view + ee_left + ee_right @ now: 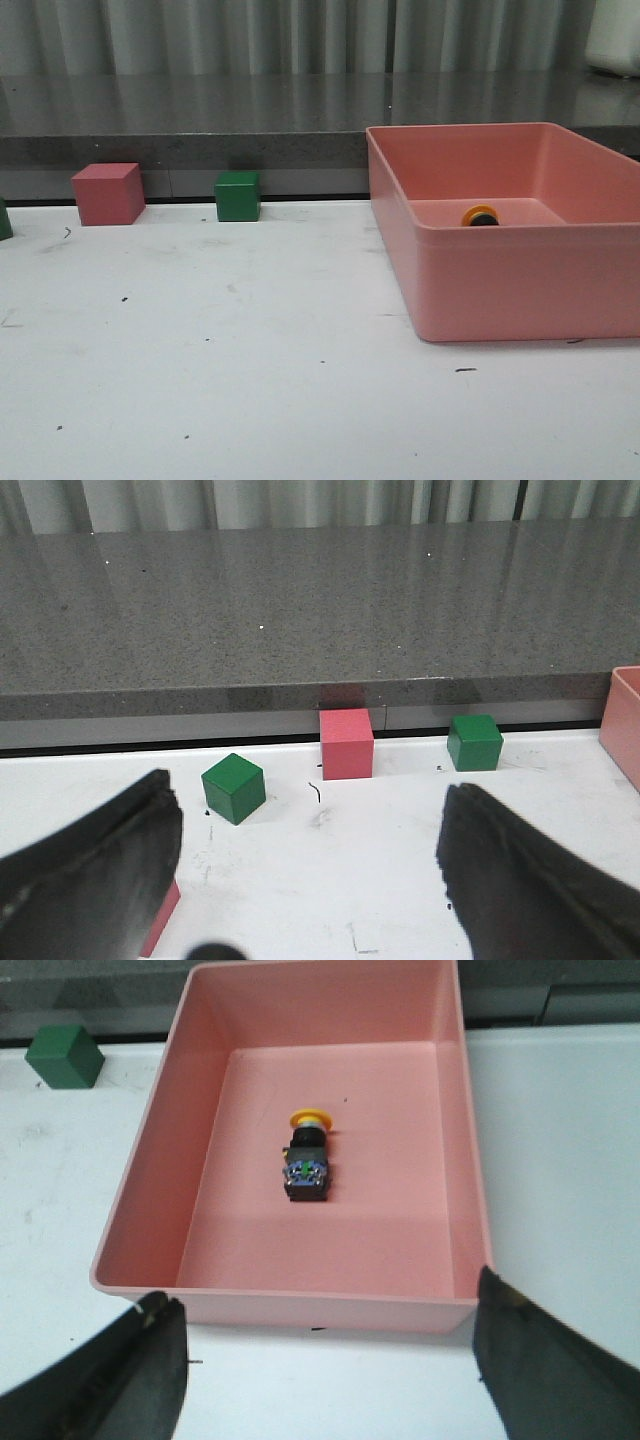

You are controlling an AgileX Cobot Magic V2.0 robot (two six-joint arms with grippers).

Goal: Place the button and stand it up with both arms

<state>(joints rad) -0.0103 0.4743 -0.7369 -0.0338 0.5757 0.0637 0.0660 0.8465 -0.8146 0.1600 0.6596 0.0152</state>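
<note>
The button (307,1155) lies on its side on the floor of the pink bin (460,1140), yellow cap toward the bin's far wall. In the front view only its yellow cap and black collar (480,216) show above the bin's near wall (520,280). My right gripper (325,1345) is open and empty, over the white table just outside the bin's near wall. My left gripper (310,855) is open and empty over the table, well short of the cubes. Neither arm shows in the front view.
A red cube (108,193) and a green cube (238,196) stand at the table's back edge by a grey ledge (200,125). The left wrist view shows another green cube (234,787) closer in and a red edge (160,920) by the finger.
</note>
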